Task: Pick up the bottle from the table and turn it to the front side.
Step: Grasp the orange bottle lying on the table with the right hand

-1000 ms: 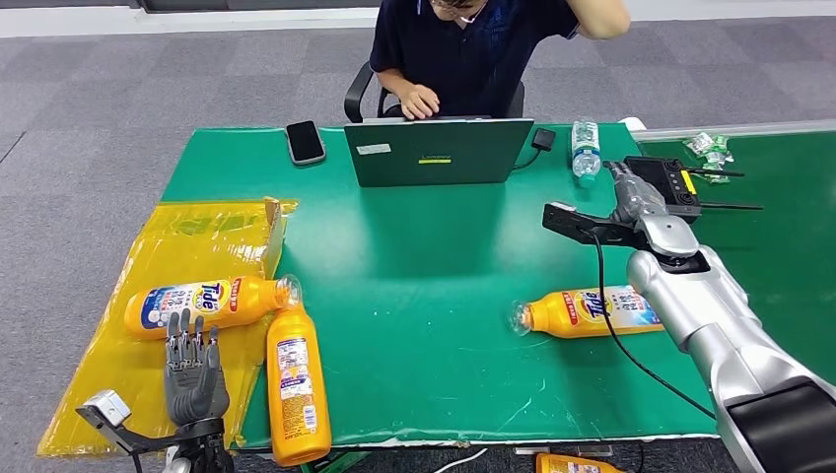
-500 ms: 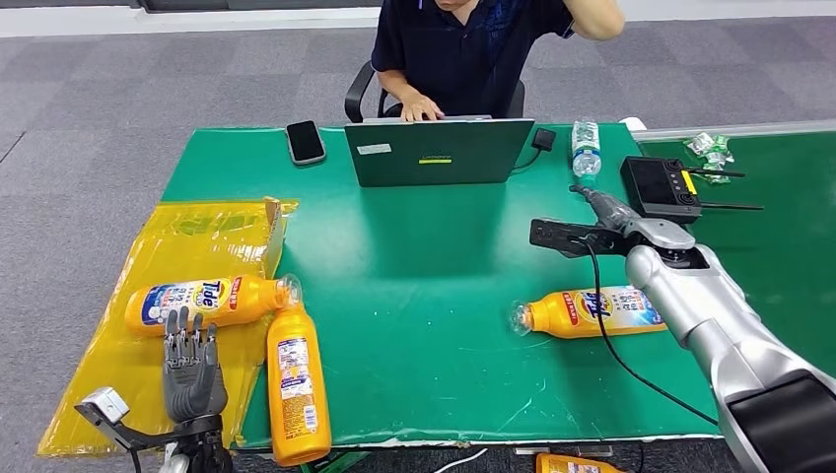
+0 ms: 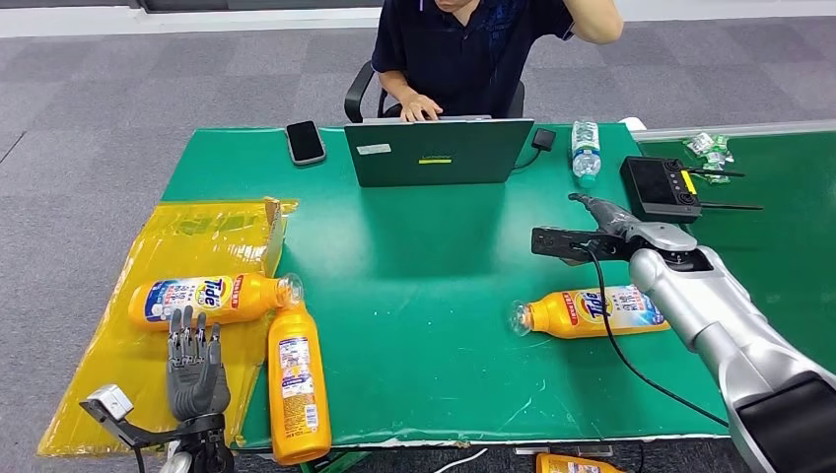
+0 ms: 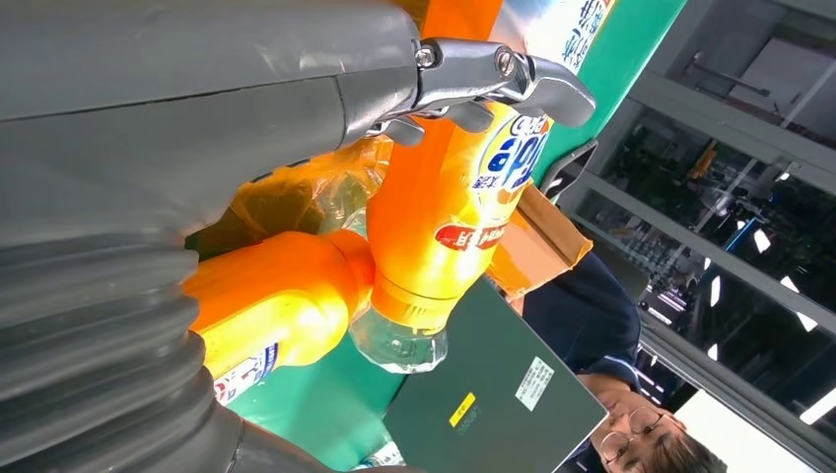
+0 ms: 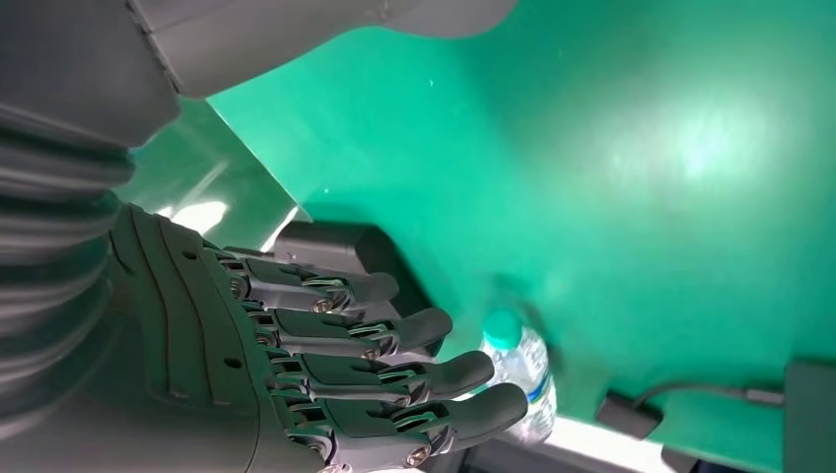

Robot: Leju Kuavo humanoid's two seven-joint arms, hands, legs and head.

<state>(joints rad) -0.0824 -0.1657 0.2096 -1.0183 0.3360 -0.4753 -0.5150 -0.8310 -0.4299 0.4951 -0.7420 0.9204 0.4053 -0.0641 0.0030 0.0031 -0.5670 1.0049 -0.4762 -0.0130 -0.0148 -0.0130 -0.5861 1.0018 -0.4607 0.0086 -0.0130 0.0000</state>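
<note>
Progress: judge it as not begun. Head view: the bottle (image 3: 592, 312) lies on its side on the green surface (image 3: 414, 276), ungrasped; your right hand (image 3: 603, 219) hovers beyond it, and the left hand (image 3: 193, 370) hangs near two more bottles (image 3: 246, 335). A person works at a laptop (image 3: 439, 151); grey carpet surrounds. Left wrist view: fingers (image 4: 513, 84) spread, empty. Right wrist view: fingers (image 5: 394, 365) extended, apart, holding nothing.

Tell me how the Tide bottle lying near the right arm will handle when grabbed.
The Tide bottle lies on its side on the green table, so a nudge would probably roll it. Its glossy plastic looks slippery. It seems rigid, probably with some weight.
</note>
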